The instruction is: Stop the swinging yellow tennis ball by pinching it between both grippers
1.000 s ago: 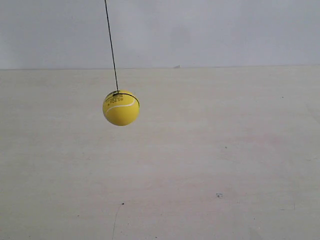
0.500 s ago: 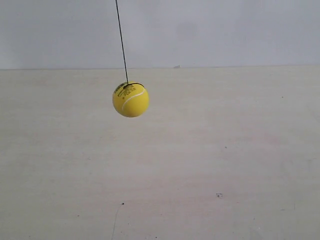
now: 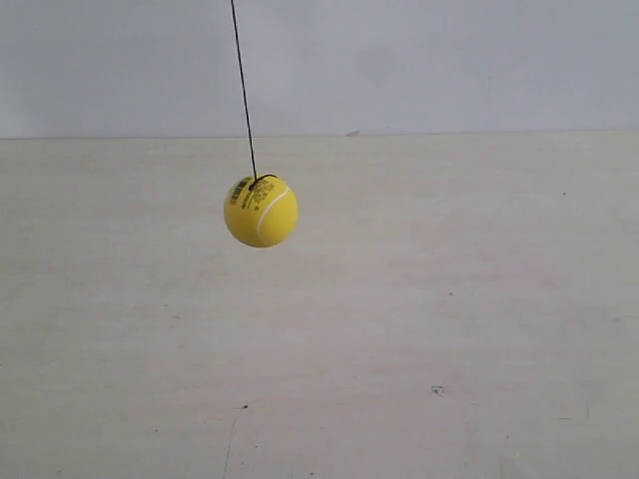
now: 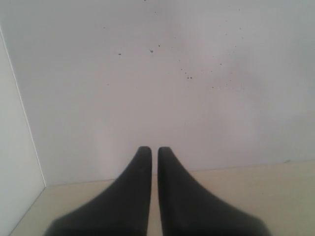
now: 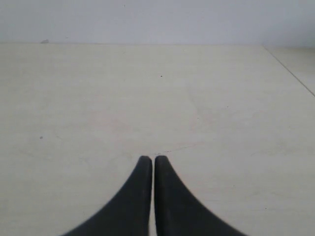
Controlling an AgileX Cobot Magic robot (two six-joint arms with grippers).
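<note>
The yellow tennis ball [image 3: 261, 211] hangs in the air from a thin dark string [image 3: 243, 90], left of centre in the exterior view, above a pale tabletop [image 3: 419, 329]. Neither arm shows in that view. In the left wrist view my left gripper [image 4: 154, 150] is shut, its black jaws nearly touching, nothing between them, facing a white wall. In the right wrist view my right gripper [image 5: 149, 159] is likewise shut and empty, low over the table. The ball appears in neither wrist view.
A white back wall [image 3: 419, 60] rises behind the table. In the left wrist view a wall corner [image 4: 22, 113] runs down to the table's edge. The table's side edge [image 5: 290, 71] shows in the right wrist view.
The ball swung right and up from its place a second ago, then dropped slightly lower; it has also turned, its seam and print now facing differently.
</note>
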